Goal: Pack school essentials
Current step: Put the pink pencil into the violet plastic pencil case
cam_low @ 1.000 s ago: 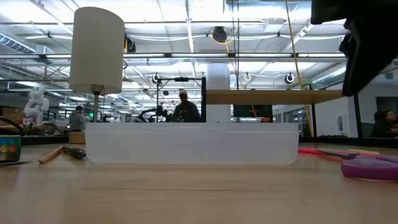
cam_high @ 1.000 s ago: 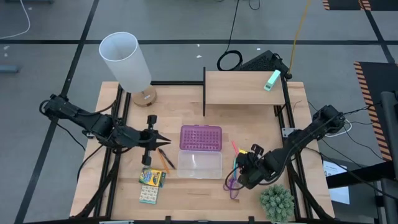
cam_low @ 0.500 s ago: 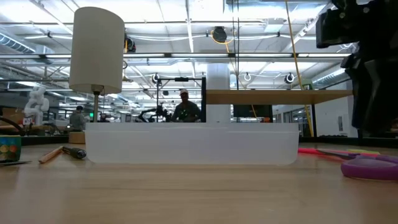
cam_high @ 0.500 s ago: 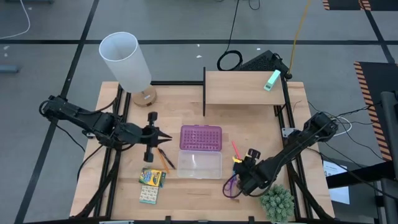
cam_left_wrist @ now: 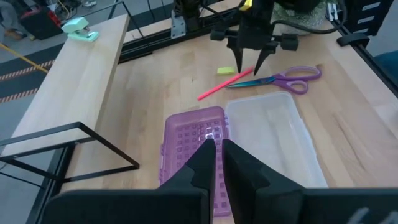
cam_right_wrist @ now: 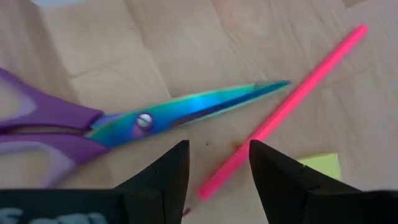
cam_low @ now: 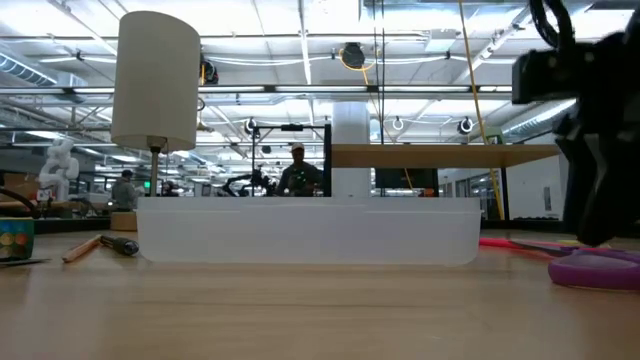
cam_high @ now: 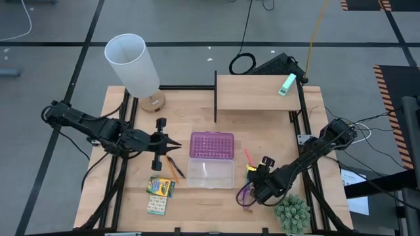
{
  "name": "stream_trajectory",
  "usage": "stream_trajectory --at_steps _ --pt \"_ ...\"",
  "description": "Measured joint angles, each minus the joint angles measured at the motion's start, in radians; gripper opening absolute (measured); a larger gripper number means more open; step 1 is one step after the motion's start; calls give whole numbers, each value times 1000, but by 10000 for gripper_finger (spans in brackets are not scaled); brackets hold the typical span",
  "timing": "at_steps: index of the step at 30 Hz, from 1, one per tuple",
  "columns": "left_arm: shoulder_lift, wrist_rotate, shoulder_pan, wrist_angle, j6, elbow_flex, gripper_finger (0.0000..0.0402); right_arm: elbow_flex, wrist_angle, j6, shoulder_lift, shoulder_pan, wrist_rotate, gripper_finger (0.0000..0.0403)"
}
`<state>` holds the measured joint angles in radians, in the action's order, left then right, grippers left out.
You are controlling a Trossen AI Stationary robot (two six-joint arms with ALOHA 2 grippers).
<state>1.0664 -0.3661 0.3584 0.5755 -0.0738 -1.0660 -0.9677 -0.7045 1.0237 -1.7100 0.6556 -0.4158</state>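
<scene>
Right wrist view shows the right tool (cam_right_wrist: 214, 165) low over the worktop (cam_right_wrist: 155, 43), its 2 fingers apart on each side of the pink pen (cam_right_wrist: 283, 112), not gripping it. Purple-handled scissors (cam_right_wrist: 124, 124) lie closed, their blade tip touching the pen. Just beside the pen is a small yellow piece (cam_right_wrist: 320, 165). High view shows the left tool (cam_high: 172, 147) with fingers together, above the pencils (cam_high: 174, 168), beside the purple case (cam_high: 211, 145).

— How do we stand on the right?
— Our right arm is stretched low and our right gripper (cam_high: 251, 185) points down, fingers parted a little.
— And our left?
— Our left arm reaches in from its side; the left gripper (cam_high: 176, 147) slants downward, fingers (cam_left_wrist: 239, 163) nearly together, holding nothing.
</scene>
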Motion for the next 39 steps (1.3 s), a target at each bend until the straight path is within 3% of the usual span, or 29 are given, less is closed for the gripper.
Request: stream_trajectory --at_steps 21,39 --pt "0 0 0 -2 -10 0 33 101 88 164 5 -14 27 159" --pt "0 -1 0 -3 -8 0 33 148 102 351 2 -15 75 41"
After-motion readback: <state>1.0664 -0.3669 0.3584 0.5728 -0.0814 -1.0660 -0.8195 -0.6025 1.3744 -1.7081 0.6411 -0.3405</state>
